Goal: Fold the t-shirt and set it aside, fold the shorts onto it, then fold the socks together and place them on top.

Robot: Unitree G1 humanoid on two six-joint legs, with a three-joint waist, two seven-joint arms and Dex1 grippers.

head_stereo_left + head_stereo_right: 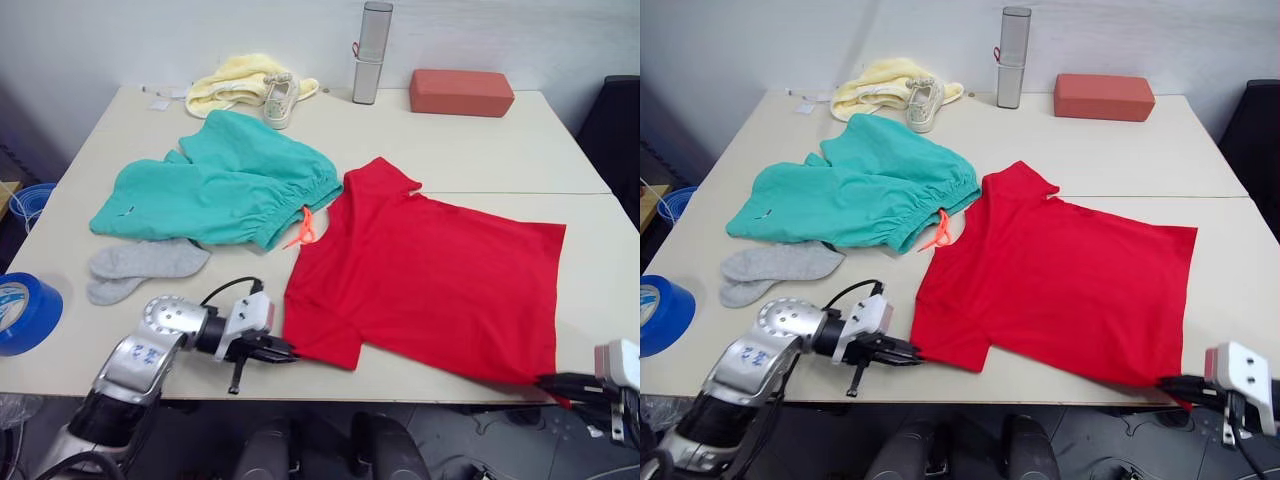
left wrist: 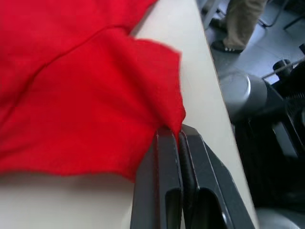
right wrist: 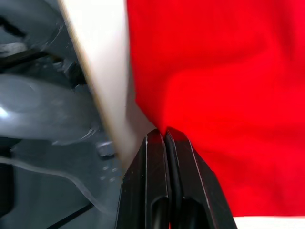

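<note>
At the table's near edge, both black claws, left [image 1: 285, 352] and right [image 1: 548, 381], pinch the flat bright red cloth t-shirt [image 1: 430, 275], which stretches away toward the far side

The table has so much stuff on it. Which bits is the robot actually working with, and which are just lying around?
Part of the job:
t-shirt, pinched at its near edge by the left gripper and right gripper
shorts
socks

Just lying about:
yellow cloth
off-white shoe
silver tube
red-brown block
blue tape roll
</note>
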